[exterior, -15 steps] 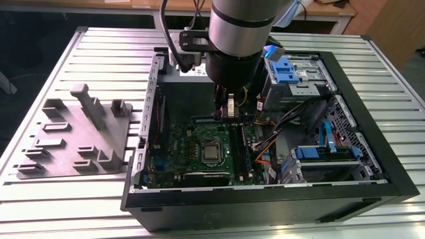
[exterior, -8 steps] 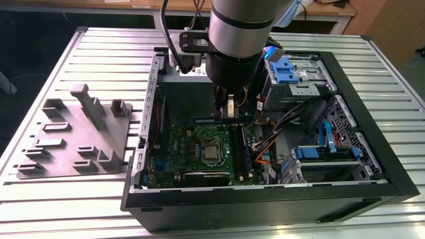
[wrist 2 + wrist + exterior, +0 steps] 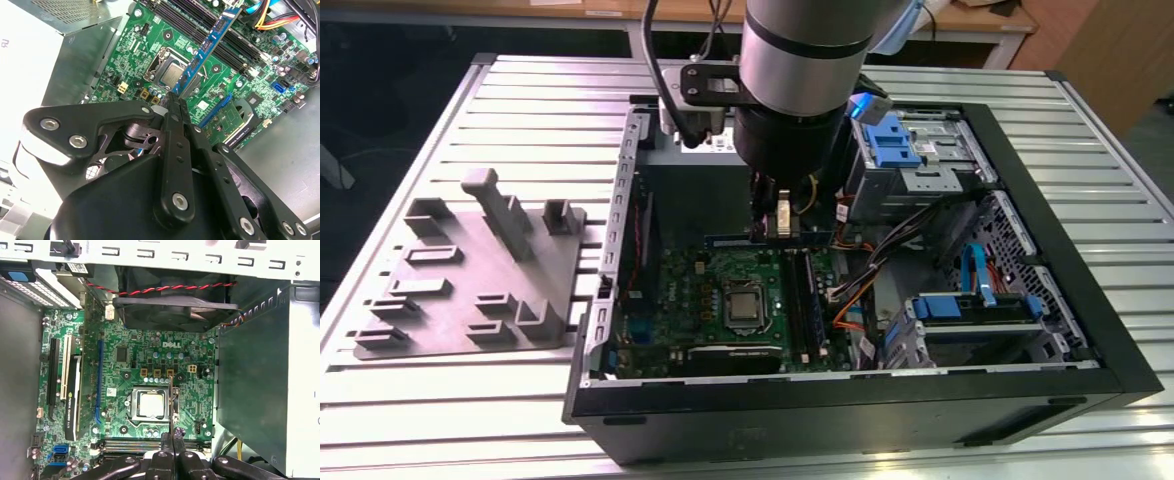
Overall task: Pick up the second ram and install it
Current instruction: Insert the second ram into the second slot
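Observation:
My gripper (image 3: pixel 781 222) hangs inside the open computer case, shut on the second ram (image 3: pixel 727 241), a long narrow blue stick with small black chips. The stick is held level above the green motherboard (image 3: pixel 700 285), near the far end of the memory slots (image 3: pixel 809 300). In the second wrist view the ram (image 3: pixel 205 47) runs out from the gripper (image 3: pixel 173 98) over the processor socket (image 3: pixel 170 75). In the first wrist view the ram (image 3: pixel 171 400) shows edge-on as a thin line above the gripper (image 3: pixel 172 442), crossing beside the processor (image 3: pixel 151 405) toward the slots (image 3: pixel 130 444).
A grey fixture plate with a tall post (image 3: pixel 500 215) lies at the exterior view's left of the case. Inside the case are a black fan (image 3: pixel 175 310), a grey power supply box (image 3: pixel 250 390), blue drive cages (image 3: pixel 901 140) and orange and black cables (image 3: pixel 861 295).

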Robot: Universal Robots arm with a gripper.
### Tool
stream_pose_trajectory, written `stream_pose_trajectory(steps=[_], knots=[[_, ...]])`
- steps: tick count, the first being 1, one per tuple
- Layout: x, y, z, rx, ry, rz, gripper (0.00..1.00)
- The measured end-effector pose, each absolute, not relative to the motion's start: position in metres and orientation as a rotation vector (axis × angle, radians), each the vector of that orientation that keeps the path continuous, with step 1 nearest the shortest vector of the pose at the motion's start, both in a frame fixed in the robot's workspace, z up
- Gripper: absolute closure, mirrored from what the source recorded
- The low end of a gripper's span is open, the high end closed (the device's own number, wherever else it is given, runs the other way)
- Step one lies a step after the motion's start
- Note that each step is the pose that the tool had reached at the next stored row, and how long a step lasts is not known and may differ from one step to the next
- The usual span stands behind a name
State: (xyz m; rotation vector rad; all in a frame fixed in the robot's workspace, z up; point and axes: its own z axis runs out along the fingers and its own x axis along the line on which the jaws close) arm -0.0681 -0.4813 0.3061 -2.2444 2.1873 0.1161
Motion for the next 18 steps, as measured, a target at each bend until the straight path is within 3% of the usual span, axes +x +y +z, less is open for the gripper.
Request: stream_pose_trajectory(steps=[18], knots=[[-0.0681,-0.4812,0.306,-1.908,2.473,0.113,0.89]])
